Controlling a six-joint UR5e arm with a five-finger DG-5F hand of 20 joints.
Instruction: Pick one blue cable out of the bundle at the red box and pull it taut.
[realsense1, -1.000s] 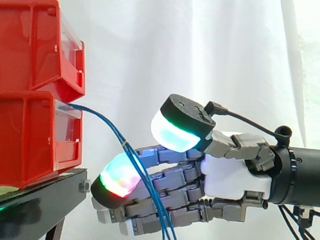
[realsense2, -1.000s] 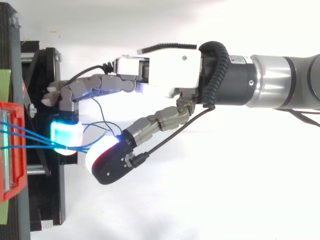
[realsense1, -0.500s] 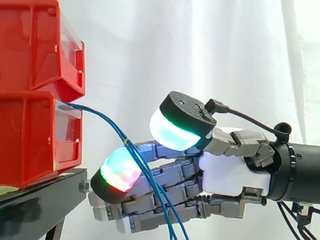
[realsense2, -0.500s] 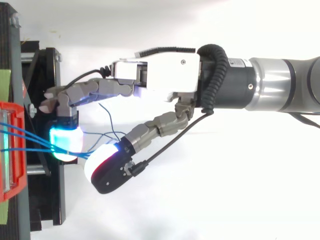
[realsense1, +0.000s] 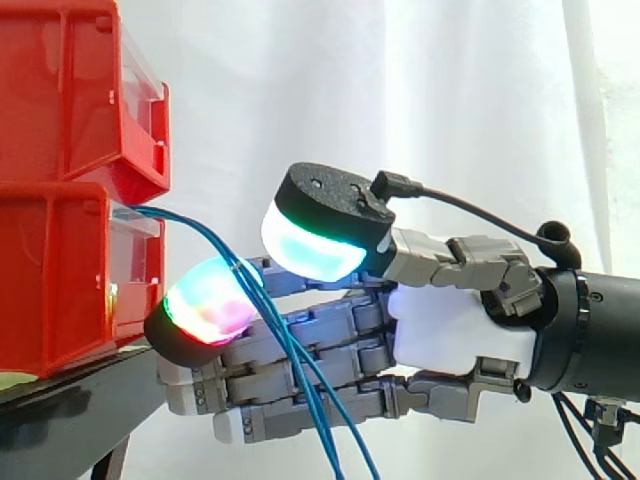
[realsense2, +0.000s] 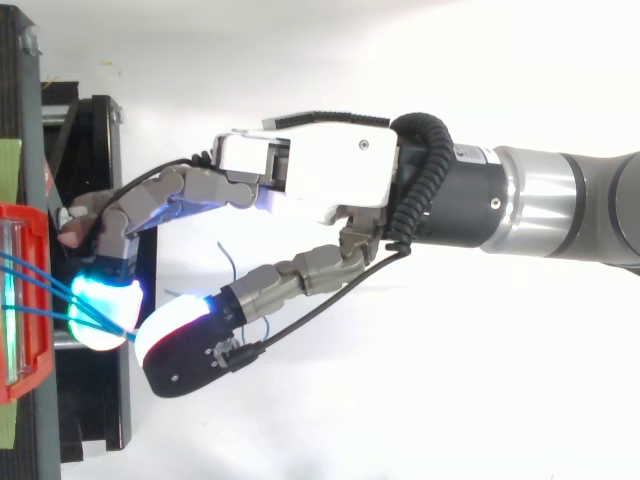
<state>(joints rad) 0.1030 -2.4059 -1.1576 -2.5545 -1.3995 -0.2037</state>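
Blue cables (realsense1: 175, 219) leave the front lip of the lower red bin (realsense1: 60, 285) as a bundle. They arc out and down away from it and run off the bottom edge of the side view. From above they fan out of that bin's front edge and draw together just off it.

The hand (realsense1: 455, 335) lies level and points at the bin front. Its leading end is just short of the bin's edge, over the black stand (realsense1: 70, 410) that carries the bin. The cables cross the hand at that end, but I cannot tell whether it has closed on any strand.

An upper red bin (realsense1: 70, 90) sits stacked on the lower one, its lip overhanging where the cables come out. Away from the bin there is free room above the hand, before the white curtain (realsense1: 450, 100). In the top view there is open white ground on both sides of the arm (realsense2: 560, 200).
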